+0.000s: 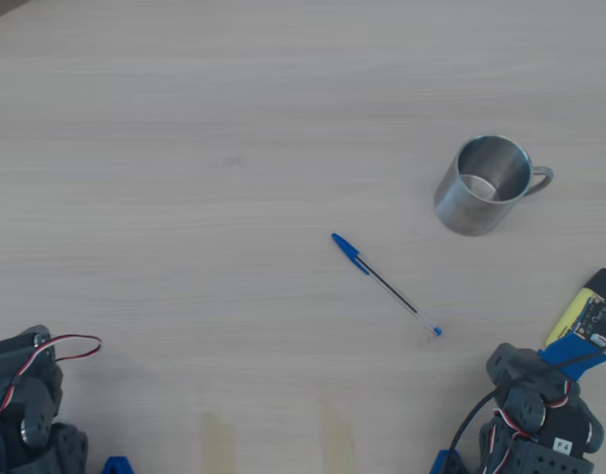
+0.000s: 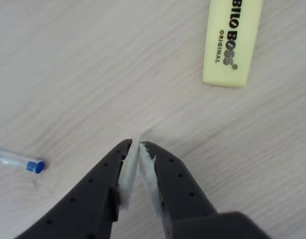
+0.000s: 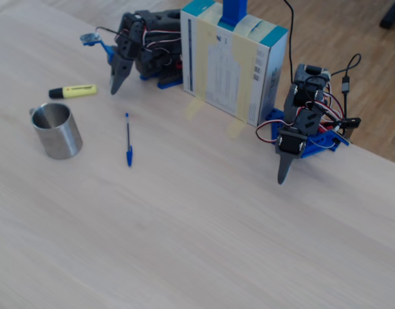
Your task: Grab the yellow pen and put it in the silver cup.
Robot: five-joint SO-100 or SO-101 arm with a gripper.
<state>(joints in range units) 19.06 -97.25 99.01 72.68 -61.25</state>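
The yellow pen (image 2: 231,42), a thick highlighter with black print, lies flat on the wooden table at the top right of the wrist view. My gripper (image 2: 138,145) hangs just short of it with its jaws closed and nothing between them. In the fixed view the yellow pen (image 3: 75,91) lies left of my gripper (image 3: 114,87), black cap pointing left. From overhead the yellow pen (image 1: 577,302) is half hidden under my wrist. The silver cup (image 1: 484,186) stands upright and empty, handle to the right, and in the fixed view the silver cup (image 3: 56,131) is in front of the pen.
A thin blue-capped ballpoint pen (image 1: 386,283) lies between the cup and my arm. A second arm (image 3: 294,138) rests at the right of the fixed view, beside a tall cardboard box (image 3: 233,61). Two tape strips (image 1: 219,441) mark the table's near edge.
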